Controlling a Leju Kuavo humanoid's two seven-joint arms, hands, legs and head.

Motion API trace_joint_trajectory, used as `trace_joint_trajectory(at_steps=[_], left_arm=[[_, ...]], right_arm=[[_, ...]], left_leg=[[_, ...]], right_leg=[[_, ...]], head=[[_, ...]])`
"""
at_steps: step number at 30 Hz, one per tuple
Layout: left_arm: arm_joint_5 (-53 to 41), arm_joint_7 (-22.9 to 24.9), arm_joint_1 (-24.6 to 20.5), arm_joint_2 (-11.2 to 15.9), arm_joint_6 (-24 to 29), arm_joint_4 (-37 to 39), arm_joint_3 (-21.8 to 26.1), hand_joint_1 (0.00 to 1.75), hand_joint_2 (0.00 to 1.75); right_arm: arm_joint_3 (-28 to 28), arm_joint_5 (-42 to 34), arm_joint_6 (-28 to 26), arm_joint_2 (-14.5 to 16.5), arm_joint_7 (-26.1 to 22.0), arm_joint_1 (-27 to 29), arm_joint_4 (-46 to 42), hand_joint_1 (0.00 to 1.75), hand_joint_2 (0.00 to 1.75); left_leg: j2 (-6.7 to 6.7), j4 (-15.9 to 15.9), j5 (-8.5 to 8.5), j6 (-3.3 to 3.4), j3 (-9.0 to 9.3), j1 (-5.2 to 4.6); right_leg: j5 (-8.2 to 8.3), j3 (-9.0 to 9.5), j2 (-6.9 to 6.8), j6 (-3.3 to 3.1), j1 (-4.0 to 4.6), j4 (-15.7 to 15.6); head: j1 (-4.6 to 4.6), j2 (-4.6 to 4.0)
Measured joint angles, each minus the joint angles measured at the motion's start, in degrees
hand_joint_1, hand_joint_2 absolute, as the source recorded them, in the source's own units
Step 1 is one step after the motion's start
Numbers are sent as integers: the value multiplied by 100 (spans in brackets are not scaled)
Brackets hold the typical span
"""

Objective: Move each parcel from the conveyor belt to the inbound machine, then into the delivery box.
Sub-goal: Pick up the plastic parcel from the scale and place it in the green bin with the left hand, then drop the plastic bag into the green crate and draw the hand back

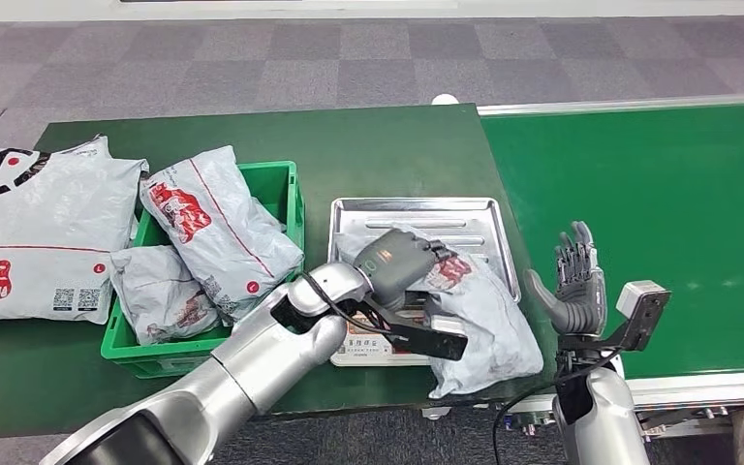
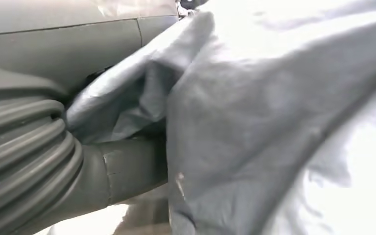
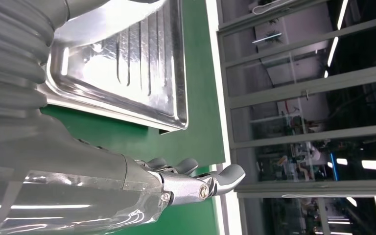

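The left hand is in the centre of the head view, over the metal tray, and its fingers are closed on the upper end of a grey parcel. This parcel lies with one part in the tray, and its lower end hangs over the tray's front edge onto the dark green table, toward the lower middle of the frame. In the left wrist view the grey plastic of the parcel is pressed directly against the hand, which comes in from the left edge. The right hand stands at the right of centre in the head view, over the edge of the bright green conveyor belt; its fingers are apart, pointing up, and it holds nothing. In the right wrist view its fingers are spread near the lower middle, and the tray is in the upper left. At the left of the head view a green box holds several grey parcels. Just beside it, at the far left edge, a large flat parcel lies on the table.
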Motion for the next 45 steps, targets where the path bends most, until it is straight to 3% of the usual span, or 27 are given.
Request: trace_joint_trajectory(at_steps=[6, 13, 25, 33, 39, 45], left_arm=[[-60, 158, -90, 179, 97, -595, 350, 175, 175], [-123, 208, -92, 267, 149, -810, 414, 175, 175], [-971, 725, -255, 470, 1158, -842, 743, 175, 175], [-1535, 1321, -340, 1003, 2210, -459, 1650, 175, 175], [-1842, 1560, -251, 1204, 2361, -334, 2089, 175, 175], [-2576, 2017, 123, 1384, 2779, -533, 2676, 175, 175]], right_arm=[[-49, 6, -14, 20, 29, 126, -163, 0, 175], [-67, 8, -15, 38, 43, 144, -216, 0, 175], [-112, -13, -37, 41, 99, 142, -218, 0, 175], [-274, 54, -113, 54, 180, 341, -451, 0, 175], [-314, 72, -115, 79, 191, 406, -555, 0, 175], [-314, 79, -122, 67, 168, 186, -390, 0, 175]], left_leg=[[0, 0, 0, 0, -1, 0], [0, 1, 0, 0, -1, -1], [2, 0, 1, -1, -1, 1], [17, -1, 5, -8, 1, 5], [9, -1, 5, -9, -7, 6], [21, 0, 3, -9, -7, 5]], right_leg=[[0, 0, 0, 0, 0, 0], [0, 0, 0, 0, -1, 0], [0, -1, 3, -1, 0, 1], [0, -8, 18, -3, 4, 5], [-1, -8, 10, -4, 5, 6], [-1, -14, 22, -4, 4, 5]], head=[[-1, 0], [-2, -1], [-1, 0], [-2, 0], [-1, 0], [-1, 0]])
